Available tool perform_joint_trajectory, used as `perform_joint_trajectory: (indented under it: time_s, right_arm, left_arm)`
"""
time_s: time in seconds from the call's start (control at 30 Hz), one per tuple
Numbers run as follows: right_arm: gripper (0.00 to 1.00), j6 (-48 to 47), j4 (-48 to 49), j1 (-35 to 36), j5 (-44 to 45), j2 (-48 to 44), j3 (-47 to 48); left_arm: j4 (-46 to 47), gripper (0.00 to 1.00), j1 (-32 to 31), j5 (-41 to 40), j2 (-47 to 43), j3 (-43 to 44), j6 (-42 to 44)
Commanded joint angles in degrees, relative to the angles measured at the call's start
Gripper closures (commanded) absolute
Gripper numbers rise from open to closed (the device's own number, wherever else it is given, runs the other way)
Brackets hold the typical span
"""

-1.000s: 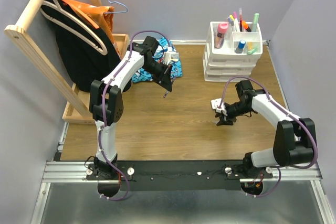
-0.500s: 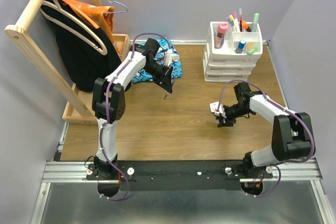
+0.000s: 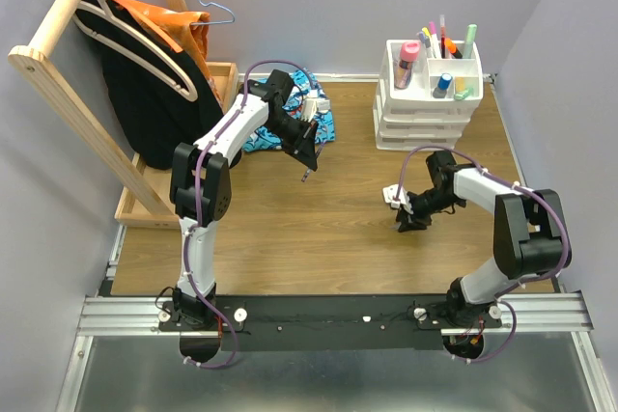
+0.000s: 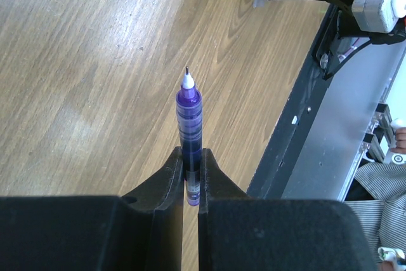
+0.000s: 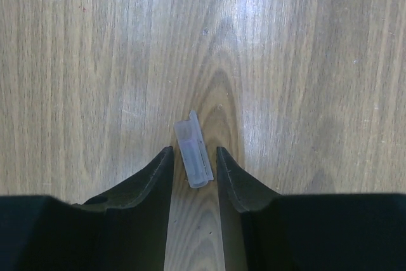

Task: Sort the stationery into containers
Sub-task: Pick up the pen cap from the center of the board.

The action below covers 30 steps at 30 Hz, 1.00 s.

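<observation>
— How many pens are out of the organiser?
— One. A purple pen (image 4: 189, 118), uncapped, is pinched in the left gripper (image 4: 190, 160), above the wooden table (image 4: 76, 61).
— And the right gripper (image 5: 193, 152)?
— Fingers spread, straddling one clear pen cap (image 5: 194, 160) lying flat on the table.
— Containers?
— One white desk organiser (image 3: 425, 130) at the far right, with pens standing in its top compartments. I cannot count them.

We note a wood-grain table (image 5: 82, 49) with a soft sheen. The purple pen (image 4: 189, 115) and pale cap (image 5: 194, 155) look like translucent plastic. The fingers (image 5: 149, 182) are matt black.
</observation>
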Motion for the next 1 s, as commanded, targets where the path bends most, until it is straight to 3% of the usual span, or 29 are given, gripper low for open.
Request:
perform_joint_trajectory:
  time_s: [0.0, 0.27, 0.4, 0.47, 0.5, 0.63, 0.8, 0.97]
  right_arm:
    - [0.65, -2.06, -0.59, -0.22, 2.01, 2.66, 1.83]
    - [0.98, -6.29, -9.38, 0.05, 5.00, 1.72, 3.06]
    - [0.99, -3.30, -10.17, 0.13, -1.39, -4.27, 8.49]
    - [0.99, -2.34, -10.70, 0.13, -4.04, -6.20, 11.14]
    - [1.00, -1.90, -10.44, 0.22, -6.14, -8.04, 11.93]
    - [0.99, 5.93, -1.05, 1.45, -7.13, -11.22, 12.56]
    - [0.99, 4.00, -1.83, 3.20, -5.03, -9.64, 13.61]
    - [0.99, 0.06, 6.51, 6.11, -1.87, -7.63, 13.17]
  left_arm:
    - [-0.38, 1.00, -0.37, 0.50, 0.83, 1.56, -0.16]
    - [-1.79, 1.00, -0.28, 0.58, -0.66, 1.30, 0.90]
    - [-9.50, 1.00, -0.28, 6.20, -0.85, 3.14, 7.91]
    - [-19.68, 1.00, -0.37, 10.84, 0.73, 6.28, 16.33]
    - [-21.63, 1.00, -0.37, 12.17, 2.31, 6.39, 16.10]
    - [-21.48, 1.00, -0.37, 16.40, 1.97, 2.79, 17.07]
    - [-21.39, 1.00, -0.80, 22.19, 4.42, 2.70, 16.36]
    - [-21.57, 1.00, -2.74, 24.49, 5.66, 1.22, 17.25]
